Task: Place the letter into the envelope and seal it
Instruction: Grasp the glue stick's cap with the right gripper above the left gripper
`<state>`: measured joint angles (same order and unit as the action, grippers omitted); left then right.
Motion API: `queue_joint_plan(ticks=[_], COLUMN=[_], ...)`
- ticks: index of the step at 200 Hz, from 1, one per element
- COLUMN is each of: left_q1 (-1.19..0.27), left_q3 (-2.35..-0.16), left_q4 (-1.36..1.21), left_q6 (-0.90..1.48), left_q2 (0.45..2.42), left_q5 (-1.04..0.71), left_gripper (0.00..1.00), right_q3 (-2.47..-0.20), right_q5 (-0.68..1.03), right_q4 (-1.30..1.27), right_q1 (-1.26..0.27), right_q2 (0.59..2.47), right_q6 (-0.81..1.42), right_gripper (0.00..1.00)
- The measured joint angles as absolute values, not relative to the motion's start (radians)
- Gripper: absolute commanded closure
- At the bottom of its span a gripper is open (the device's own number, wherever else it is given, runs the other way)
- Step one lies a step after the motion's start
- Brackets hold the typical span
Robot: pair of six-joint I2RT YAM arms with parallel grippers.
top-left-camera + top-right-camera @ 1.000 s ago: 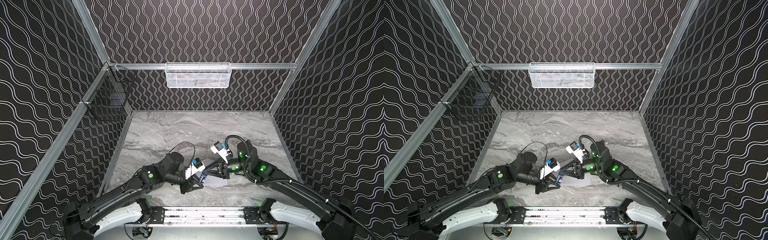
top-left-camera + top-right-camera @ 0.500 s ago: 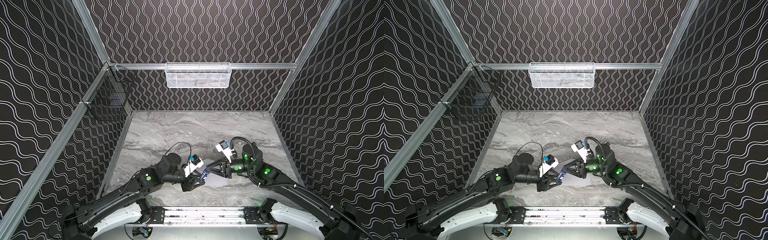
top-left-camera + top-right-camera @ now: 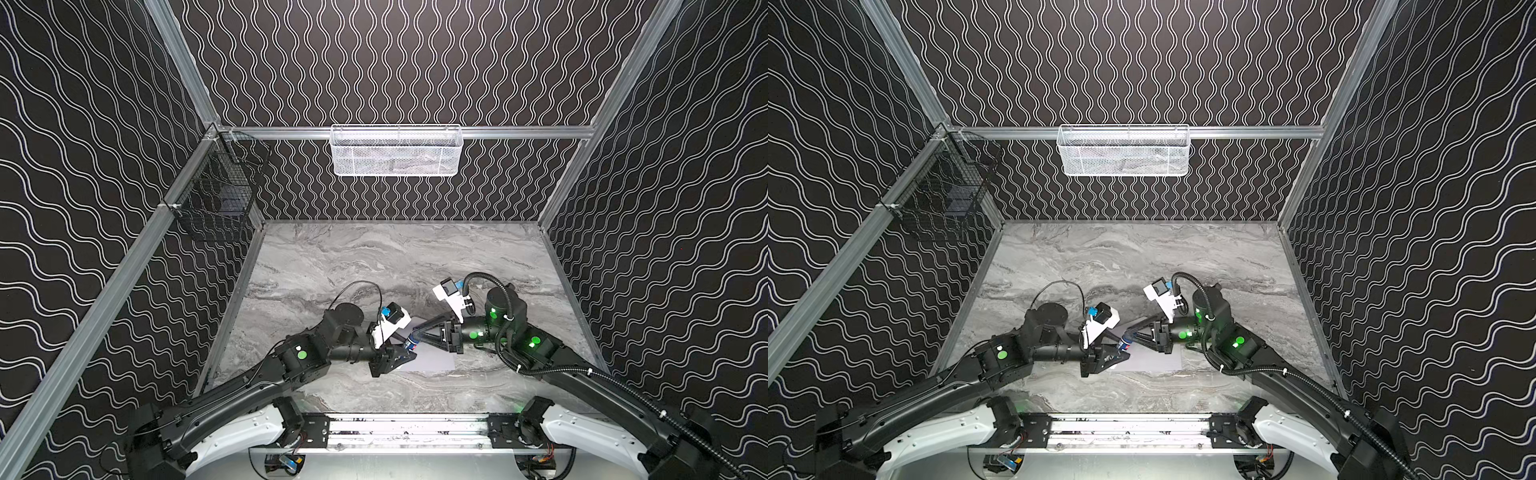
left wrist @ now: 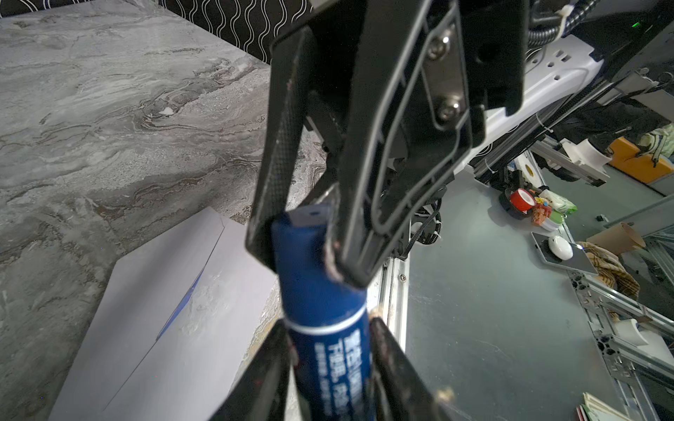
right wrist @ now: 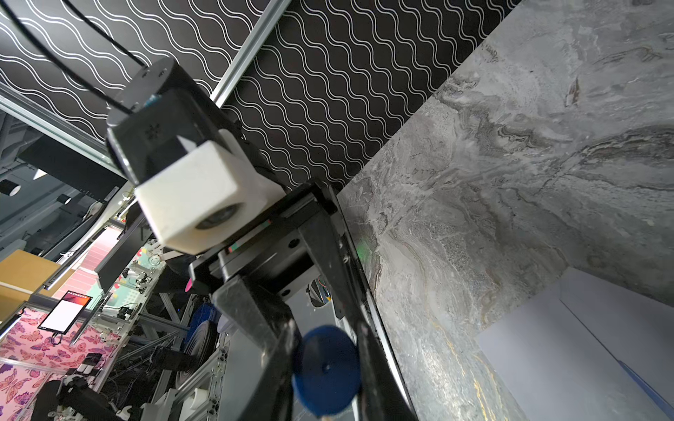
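Observation:
A blue glue stick point(image 4: 321, 302) hangs between both grippers just above the envelope point(image 3: 432, 358) point(image 3: 1150, 360). My left gripper point(image 4: 328, 350) point(image 3: 405, 353) is shut on the stick's printed body. My right gripper point(image 5: 325, 364) point(image 3: 417, 334) is shut on its other end, whose round blue face point(image 5: 328, 379) fills the gap between the fingers. The pale grey-lavender envelope point(image 4: 146, 310) point(image 5: 583, 346) lies flat on the marble table. A thin blue edge of the letter point(image 4: 182, 306) shows in its opening; the rest of the letter is hidden.
A white mesh basket point(image 3: 395, 150) hangs on the back wall and a black wire basket point(image 3: 216, 195) on the left wall. The table's front metal rail point(image 3: 399, 428) runs in front of the envelope. Patterned walls enclose the marble table point(image 3: 395, 257).
The right arm has drawn a little to the right, but the gap between the two grippers has narrowed and less of the blue glue stick now shows between them. The envelope has not moved.

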<state>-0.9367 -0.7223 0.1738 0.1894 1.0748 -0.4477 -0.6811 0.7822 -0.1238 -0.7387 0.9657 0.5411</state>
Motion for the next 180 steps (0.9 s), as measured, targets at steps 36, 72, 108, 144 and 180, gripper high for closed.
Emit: queue_joint_plan(ticks=[36,72,108,144,180], left_q1=[-0.936,-0.936,-0.936,-0.936,-0.936], left_q3=[-0.733,-0.755,-0.774,-0.806,-0.827], left_q4=[0.192,0.227,0.303,0.384,0.428], left_q6=[0.209,0.150,0.018,-0.140,-0.242], left_q2=[1.085,1.086,1.047,1.042,1.079], left_q5=[-0.438,-0.434,-0.443,-0.487,-0.507], left_gripper=[1.00,1.00,1.00,1.00,1.00], right_q3=[-0.680,-0.777,-0.965,-1.025,-0.961], right_q5=[0.767,0.791,0.778,0.814,0.842], right_q4=[-0.118,0.045,0.337,0.497,0.474], right_q1=[-0.738,-0.727,-0.711,-0.710,-0.710], right_q2=[0.965,0.960,0.977,0.978,0.893], right_q6=[0.532,0.461,0.195,-0.110,-0.337], right_gripper=[0.64,0.27,0.22,0.21,0.21])
